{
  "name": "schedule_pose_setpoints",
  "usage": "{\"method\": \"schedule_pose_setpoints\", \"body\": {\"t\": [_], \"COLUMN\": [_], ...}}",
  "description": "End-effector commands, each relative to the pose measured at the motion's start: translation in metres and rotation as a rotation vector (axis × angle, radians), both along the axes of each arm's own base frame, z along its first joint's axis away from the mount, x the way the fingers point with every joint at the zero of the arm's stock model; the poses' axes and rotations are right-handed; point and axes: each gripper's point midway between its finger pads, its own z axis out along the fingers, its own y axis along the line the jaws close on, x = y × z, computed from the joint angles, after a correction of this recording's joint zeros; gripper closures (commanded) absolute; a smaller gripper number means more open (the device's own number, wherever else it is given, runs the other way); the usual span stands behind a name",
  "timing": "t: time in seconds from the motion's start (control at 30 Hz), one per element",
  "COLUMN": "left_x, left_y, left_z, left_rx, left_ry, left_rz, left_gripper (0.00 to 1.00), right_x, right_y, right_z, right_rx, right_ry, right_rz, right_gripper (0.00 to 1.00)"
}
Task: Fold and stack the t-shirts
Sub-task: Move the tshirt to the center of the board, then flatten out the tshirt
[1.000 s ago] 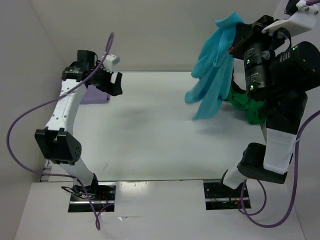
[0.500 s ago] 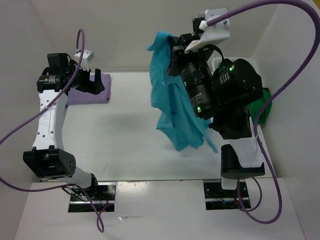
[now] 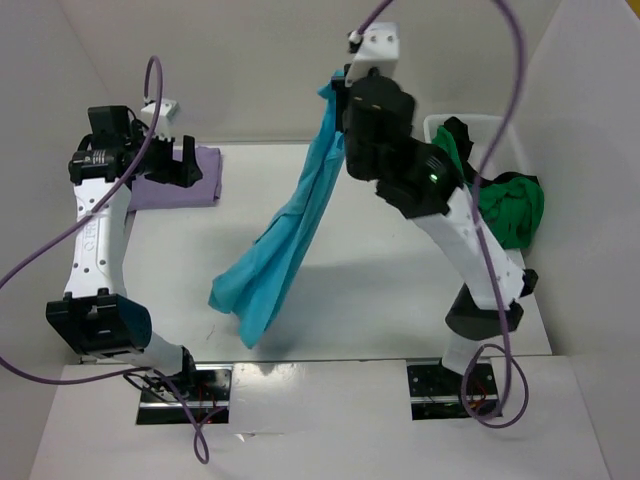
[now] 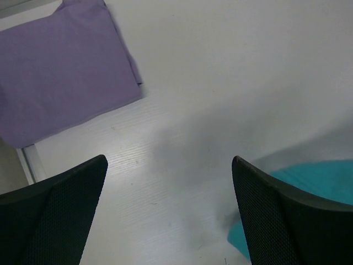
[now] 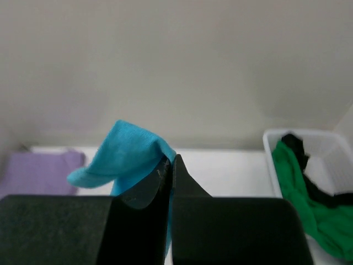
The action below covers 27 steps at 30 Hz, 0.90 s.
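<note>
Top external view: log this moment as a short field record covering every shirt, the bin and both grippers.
turquoise blue cloth shirt: unfolded, hanging from right gripper; lower end near white table, contact unclear
lavender purple cloth shirt: folded flat, far left of table
bright green cloth shirt: crumpled, spilling over white plastic bin
black cloth shirt: crumpled in bin beside the green one
left gripper: open, empty, above table near lavender shirt
right gripper: shut on turquoise shirt, raised high

Plain white walls enclose a pale, evenly lit tabletop.
</note>
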Motion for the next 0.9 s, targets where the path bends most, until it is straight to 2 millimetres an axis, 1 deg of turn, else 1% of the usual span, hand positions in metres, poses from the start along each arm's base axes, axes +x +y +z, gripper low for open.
{"method": "schedule_pose_setpoints", "body": {"t": [0.0, 0.03, 0.07, 0.1, 0.13, 0.17, 0.2, 0.23, 0.27, 0.3, 0.33, 0.37, 0.4, 0.43, 0.47, 0.5, 0.53, 0.57, 0.6, 0.63, 0.67, 0.7, 0.73, 0.77, 0.8, 0.83, 0.87], "left_x": [0.009, 0.009, 0.009, 0.009, 0.007, 0.007, 0.001, -0.003, -0.013, -0.021, -0.033, -0.054, -0.066, -0.090, -0.108, -0.131, -0.147, -0.171, -0.194, -0.208, -0.222, -0.233, -0.247, -0.251, -0.263, -0.271, -0.278], "left_y": [0.007, 0.007, 0.007, 0.008, 0.004, -0.002, -0.011, -0.021, -0.042, -0.056, -0.069, -0.102, -0.112, -0.120, -0.130, -0.151, -0.157, -0.160, -0.176, -0.184, -0.186, -0.190, -0.194, -0.196, -0.199, -0.194, -0.194], "left_z": [0.016, 0.016, 0.016, 0.016, 0.015, 0.011, 0.007, 0.005, -0.006, -0.020, -0.027, -0.042, -0.056, -0.082, -0.097, -0.107, -0.121, -0.148, -0.156, -0.165, -0.181, -0.193, -0.202, -0.213, -0.220, -0.235, -0.240], "left_rx": [0.012, 0.013, 0.013, 0.021, 0.008, 0.001, -0.004, 0.004, 0.042, 0.065, 0.105, 0.172, 0.228, 0.260, 0.288, 0.325, 0.343, 0.352, 0.374, 0.381, 0.412, 0.447, 0.536, 0.581, 0.626, 0.657, 0.667], "left_ry": [-0.050, -0.050, -0.050, -0.053, -0.044, -0.041, -0.019, -0.010, 0.022, 0.059, 0.076, 0.107, 0.137, 0.205, 0.242, 0.242, 0.278, 0.364, 0.376, 0.398, 0.429, 0.459, 0.451, 0.451, 0.440, 0.464, 0.467], "left_rz": [0.029, 0.029, 0.029, 0.023, 0.009, -0.045, -0.085, -0.130, -0.228, -0.299, -0.366, -0.528, -0.582, -0.650, -0.717, -0.832, -0.880, -0.936, -1.034, -1.074, -1.109, -1.139, -1.194, -1.220, -1.279, -1.301, -1.325], "left_gripper": [0.00, 0.00, 0.00, 0.00, 0.00, 0.00, 0.00, 0.00, 0.00, 0.00, 0.00, 0.00, 0.00, 0.00, 0.00, 0.00, 0.00, 0.00, 0.00, 0.00, 0.00, 0.00, 0.00, 0.00, 0.00, 0.00, 0.00], "right_x": [0.049, 0.065, 0.067, 0.066, 0.067, 0.068, 0.063, 0.059, 0.058, 0.055, 0.047, 0.046, 0.041, 0.039, 0.038, 0.039, 0.040, 0.040, 0.041, 0.041, 0.044, 0.044, 0.042, 0.043, 0.041, 0.040, 0.036], "right_y": [0.010, 0.014, 0.015, 0.018, 0.013, 0.009, 0.000, -0.009, -0.020, -0.027, -0.039, -0.049, -0.057, -0.065, -0.069, -0.077, -0.081, -0.082, -0.087, -0.089, -0.089, -0.084, -0.085, -0.082, -0.080, -0.081, -0.083], "right_z": [-0.127, -0.181, -0.205, -0.245, -0.263, -0.280, -0.285, -0.311, -0.316, -0.319, -0.318, -0.319, -0.327, -0.320, -0.322, -0.333, -0.333, -0.337, -0.344, -0.349, -0.353, -0.352, -0.353, -0.352, -0.356, -0.353, -0.356], "right_rx": [-0.029, -0.083, -0.096, -0.139, -0.151, -0.131, -0.087, -0.095, -0.066, -0.046, -0.017, -0.001, 0.006, 0.025, 0.031, 0.038, 0.060, 0.070, 0.088, 0.109, 0.119, 0.142, 0.150, 0.159, 0.166, 0.170, 0.174], "right_ry": [0.333, 0.455, 0.498, 0.553, 0.585, 0.628, 0.642, 0.688, 0.701, 0.701, 0.689, 0.688, 0.706, 0.685, 0.691, 0.716, 0.710, 0.722, 0.738, 0.750, 0.747, 0.747, 0.750, 0.747, 0.758, 0.751, 0.761], "right_rz": [0.024, 0.041, 0.051, 0.060, 0.062, 0.077, 0.069, 0.057, 0.050, 0.047, 0.044, 0.033, 0.024, 0.016, 0.013, -0.005, -0.019, -0.021, -0.028, -0.036, -0.033, -0.015, -0.018, 0.000, 0.004, 0.006, 0.001], "right_gripper": [1.00, 1.00, 0.99, 0.77, 0.60, 0.44, 0.31, 0.22, 0.18, 0.15, 0.15, 0.15, 0.15, 0.15, 0.15, 0.15, 0.15, 0.15, 0.15, 0.15, 0.15, 0.15, 0.15, 0.15, 0.15, 0.15, 0.15]}}
